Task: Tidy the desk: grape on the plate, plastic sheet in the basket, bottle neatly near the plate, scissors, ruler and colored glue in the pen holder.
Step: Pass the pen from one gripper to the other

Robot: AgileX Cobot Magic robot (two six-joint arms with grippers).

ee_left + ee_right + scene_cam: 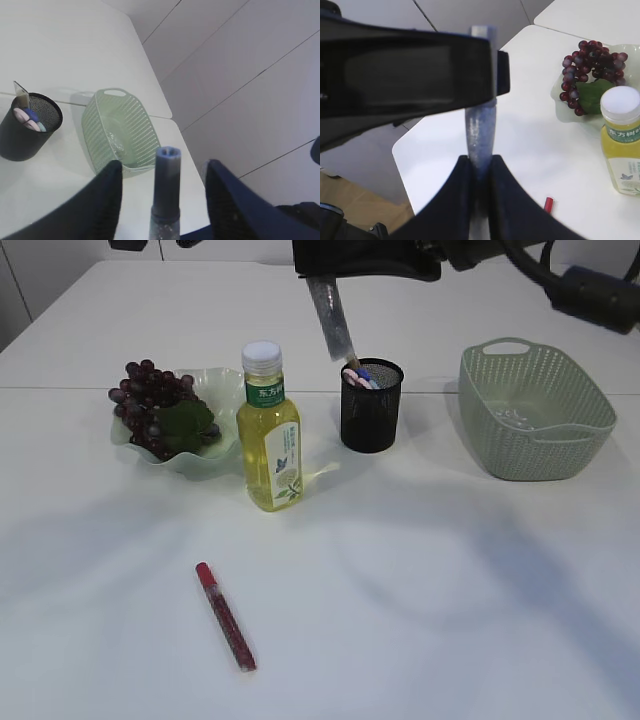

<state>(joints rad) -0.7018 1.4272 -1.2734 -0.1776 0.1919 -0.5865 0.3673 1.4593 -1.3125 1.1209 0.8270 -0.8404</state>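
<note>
The grey glue stick (pixel 333 318) is pinched by the right fingers (pixel 506 200), tilted above the pen holder (pixel 371 406), long axis aimed down into it, while the left fingers (pixel 111 195) stand apart around it.

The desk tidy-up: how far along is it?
Done: grapes on the plate, bottle beside it, plastic sheet in the basket. In hand: a grey glue stick, pinched by the right jaws above the pen holder. Left: the red glue stick on the table.
</note>
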